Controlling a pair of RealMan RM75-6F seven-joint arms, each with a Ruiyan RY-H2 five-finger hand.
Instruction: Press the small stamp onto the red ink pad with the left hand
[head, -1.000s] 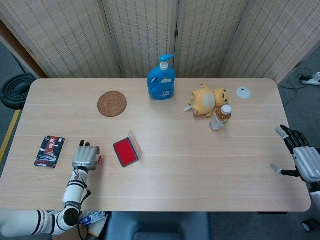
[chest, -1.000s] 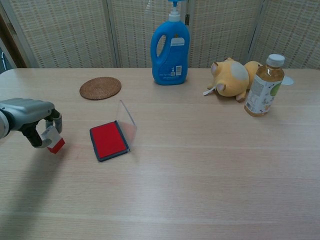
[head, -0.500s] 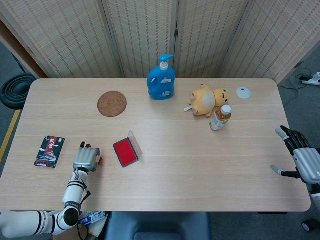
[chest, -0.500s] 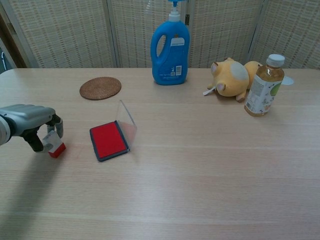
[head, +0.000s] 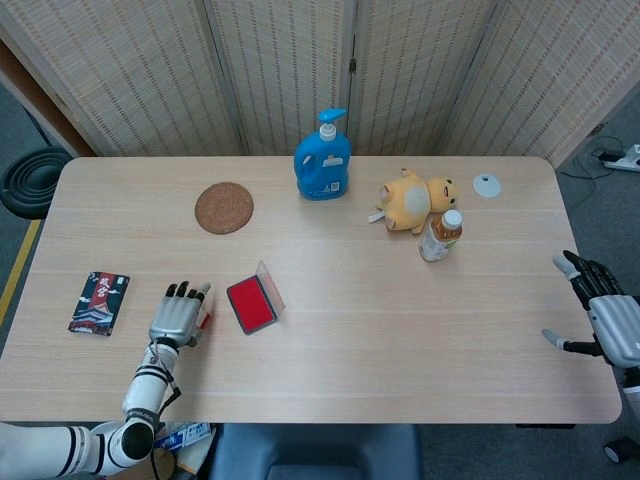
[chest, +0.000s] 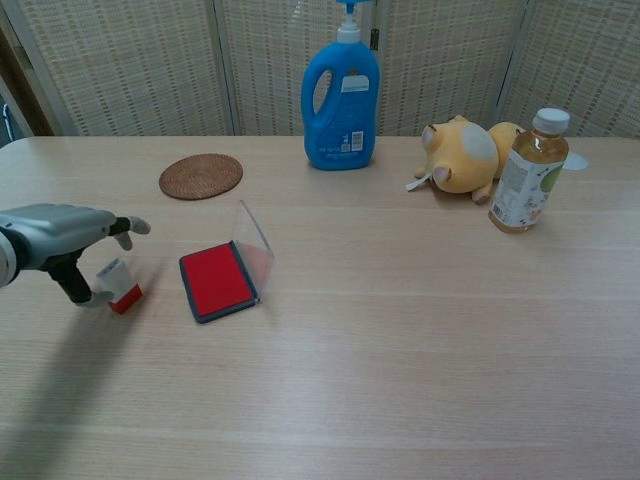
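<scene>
Red-based small stamp stands upright on the worktop beneath my left hand, fingers spread, just at nine o'clock of the open red ink pad. My right hand hangs spread off the worktop's three o'clock edge.

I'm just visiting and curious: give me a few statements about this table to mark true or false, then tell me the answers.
1. The ink pad has its lid open. True.
2. The small stamp sits on the ink pad. False: it stands on the table beside the pad, at the left hand.
3. The blue bottle lies on its side. False: it stands upright.
4. The right hand holds nothing. True.
5. The woven coaster carries the drink bottle. False: they are apart.
</scene>
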